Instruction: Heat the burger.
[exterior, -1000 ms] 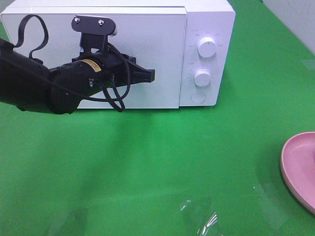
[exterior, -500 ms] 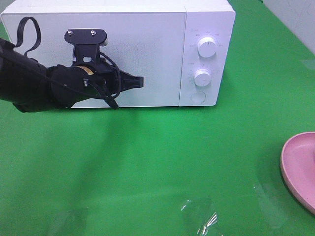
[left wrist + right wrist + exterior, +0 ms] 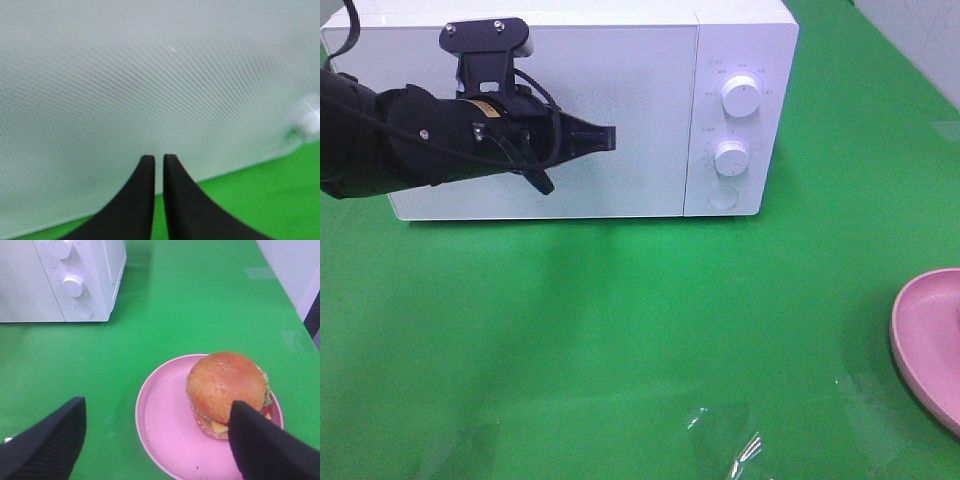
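1. The left gripper (image 3: 605, 138) is up in front of the white microwave (image 3: 650, 60) door, with its two black fingers (image 3: 142, 190) pressed almost together (only a thin crack between them). It holds nothing.
2. The right gripper (image 3: 157, 427) has its jaws spread wide and holds nothing.
3. The burger (image 3: 227, 392) sits on the pink plate (image 3: 160, 425), toward one side of it.
4. The plate is on the green table (image 3: 620, 330), well apart from the microwave.
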Tool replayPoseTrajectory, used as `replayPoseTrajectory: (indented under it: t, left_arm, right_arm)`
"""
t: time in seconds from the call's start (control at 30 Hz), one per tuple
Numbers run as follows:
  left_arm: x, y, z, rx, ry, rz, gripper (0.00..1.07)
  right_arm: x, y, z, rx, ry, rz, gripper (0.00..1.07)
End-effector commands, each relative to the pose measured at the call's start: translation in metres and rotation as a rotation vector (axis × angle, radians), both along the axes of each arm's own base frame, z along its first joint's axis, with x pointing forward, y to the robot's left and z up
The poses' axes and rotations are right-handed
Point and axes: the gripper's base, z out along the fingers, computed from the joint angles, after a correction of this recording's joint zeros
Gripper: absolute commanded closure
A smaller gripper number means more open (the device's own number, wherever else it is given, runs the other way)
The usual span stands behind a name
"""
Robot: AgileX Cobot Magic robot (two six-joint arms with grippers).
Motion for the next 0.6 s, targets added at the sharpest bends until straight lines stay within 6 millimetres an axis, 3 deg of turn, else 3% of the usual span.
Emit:
replayPoseTrajectory:
  t: [0.03,0.07,0.1,0.13,0.17,0.2,0.37,0.47,0.6]
  left_arm:
    - [-0.020,-0.003,0.003,0.026,0.100,-0.073,0.64]
    - [-0.028,-0.001,0.005,0.038,0.153,-0.097,0.33]
    - [-0.028,-0.001,0.005,0.038,0.153,-0.097,0.33]
    - [-0.032,-0.001,0.006,0.042,0.181,-0.110,0.16]
    - [-0.032,-0.001,0.006,0.042,0.181,-0.110,0.16]
    - [-0.040,0.001,0.007,0.062,0.262,-0.144,0.07]
    - [-0.065,0.007,0.016,0.114,0.464,-0.247,0.10]
    - [-0.070,0.008,0.017,0.125,0.501,-0.266,0.10]
    - [-0.095,0.019,0.034,0.202,0.640,-0.372,0.10]
  right_arm:
    - [-0.003,-0.001,0.000,-0.011,-0.031,-0.003,0.32]
    - [-0.003,-0.001,0.000,-0.011,-0.031,-0.003,0.32]
    - [-0.003,-0.001,0.000,-0.011,-0.031,-0.003,0.32]
    - [-0.003,-0.001,0.000,-0.011,-0.031,-0.003,0.32]
    - [-0.003,-0.001,0.000,-0.011,-0.031,-0.003,0.32]
    - [-0.003,-0.001,0.000,-0.011,-0.031,-0.003,0.32]
    - [-0.003,-0.001,0.000,-0.011,-0.031,-0.003,0.32]
    - [-0.003,-0.001,0.000,-0.011,-0.031,-0.003,0.32]
    - [-0.003,-0.001,0.000,-0.011,-0.031,-0.003,0.32]
